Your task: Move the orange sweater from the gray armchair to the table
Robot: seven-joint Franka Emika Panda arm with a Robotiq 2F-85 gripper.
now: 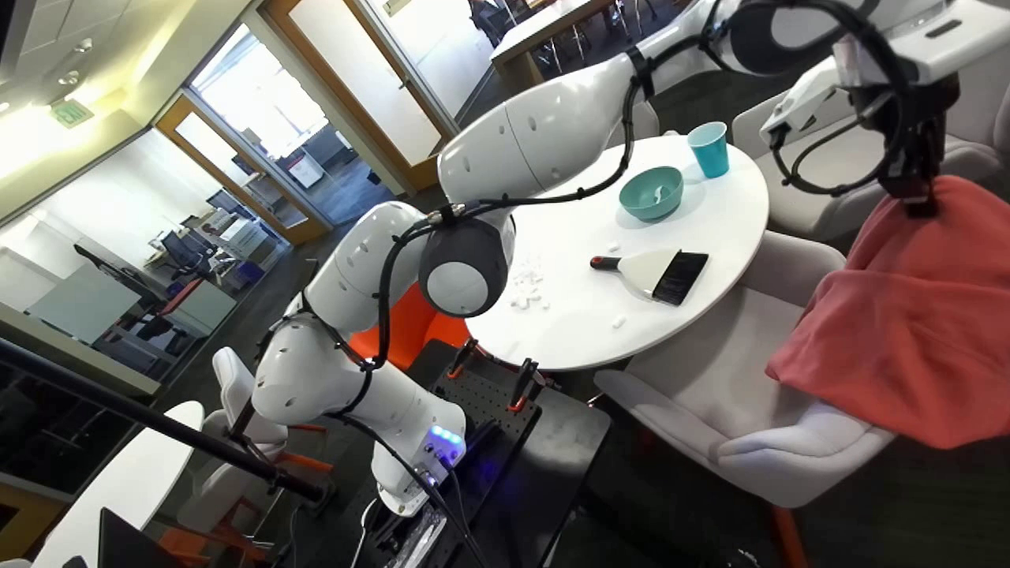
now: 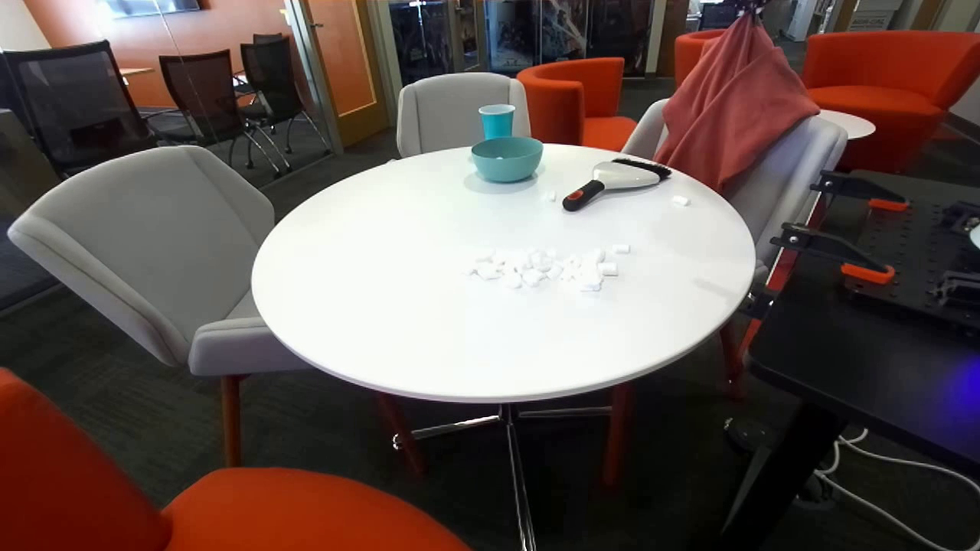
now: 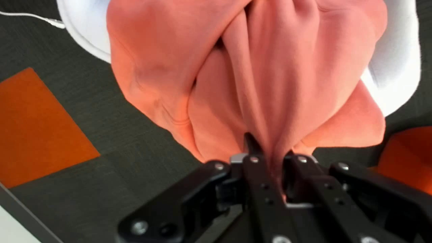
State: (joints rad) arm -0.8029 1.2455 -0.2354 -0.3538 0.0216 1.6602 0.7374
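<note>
The orange sweater [image 1: 907,331] hangs in folds from my gripper [image 1: 919,201] in an exterior view, and also shows hanging in an exterior view [image 2: 739,99]. In the wrist view a bunched fold of the sweater [image 3: 287,74] is pinched between the fingers of the gripper [image 3: 270,152]. The sweater hangs over the back and arm of the gray armchair [image 1: 734,355], whose seat shows beside it; whether the lower cloth rests on the chair I cannot tell. The round white table [image 2: 413,329] stands beside this armchair. My gripper is beyond the table's edge, above the armchair.
On the table are a teal bowl [image 1: 652,193], a blue cup [image 1: 708,150], a brush and several small white pieces [image 2: 536,268]. Other gray armchairs [image 2: 145,237] and an orange chair [image 1: 410,323] surround it. Black clamps [image 2: 834,252] sit on the robot's stand.
</note>
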